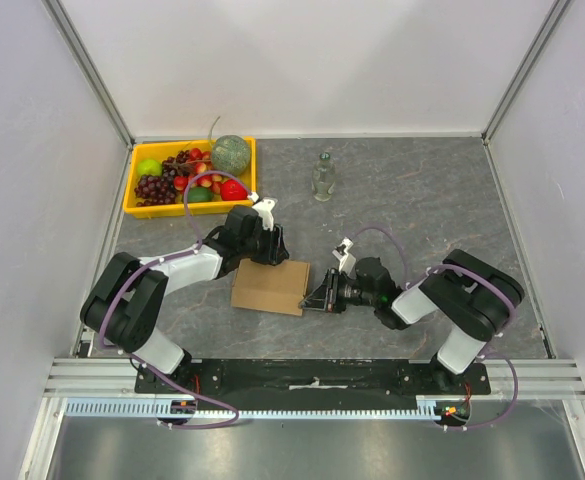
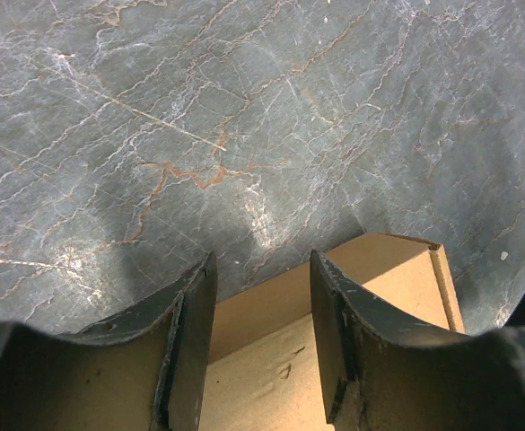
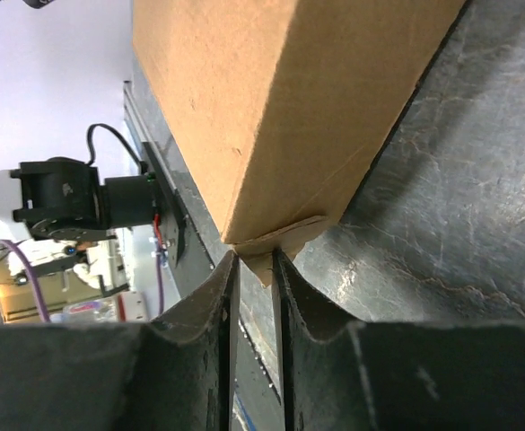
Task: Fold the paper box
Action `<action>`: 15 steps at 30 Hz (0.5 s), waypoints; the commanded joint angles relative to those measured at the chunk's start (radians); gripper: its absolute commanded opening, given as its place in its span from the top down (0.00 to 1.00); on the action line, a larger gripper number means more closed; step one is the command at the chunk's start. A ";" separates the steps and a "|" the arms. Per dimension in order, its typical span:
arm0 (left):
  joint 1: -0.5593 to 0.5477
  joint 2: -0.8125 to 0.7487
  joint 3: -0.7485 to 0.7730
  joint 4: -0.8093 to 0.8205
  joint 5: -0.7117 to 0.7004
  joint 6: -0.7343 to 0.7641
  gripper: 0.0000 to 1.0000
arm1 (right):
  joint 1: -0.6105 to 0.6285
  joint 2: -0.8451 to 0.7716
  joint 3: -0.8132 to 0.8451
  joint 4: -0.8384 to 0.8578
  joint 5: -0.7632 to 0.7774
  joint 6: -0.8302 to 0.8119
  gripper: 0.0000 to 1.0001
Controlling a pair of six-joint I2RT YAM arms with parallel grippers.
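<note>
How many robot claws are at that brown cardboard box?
2. The left gripper is at the paper box's far edge, jaws apart; the right gripper is at its right side, by a small tab. None seems hidden.

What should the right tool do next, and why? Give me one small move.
Probably close the right tool fully on the small tab at the corner of the paper box facing it. The tab sits right at the narrow gap between its fingers, and the left tool, fingers apart, sits over the box's other side, seemingly steadying it.
</note>
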 commanded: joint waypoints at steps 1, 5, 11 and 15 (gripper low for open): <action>-0.007 0.020 -0.021 -0.050 0.022 -0.017 0.48 | -0.022 0.049 -0.022 0.264 -0.036 0.126 0.75; -0.009 0.023 -0.021 -0.050 0.021 -0.017 0.48 | -0.025 0.058 -0.034 0.332 -0.046 0.165 0.75; -0.009 0.023 -0.022 -0.048 0.022 -0.018 0.48 | -0.027 0.027 -0.034 0.338 -0.047 0.189 0.76; -0.009 0.023 -0.022 -0.048 0.021 -0.015 0.48 | -0.028 0.018 -0.029 0.331 -0.052 0.196 0.76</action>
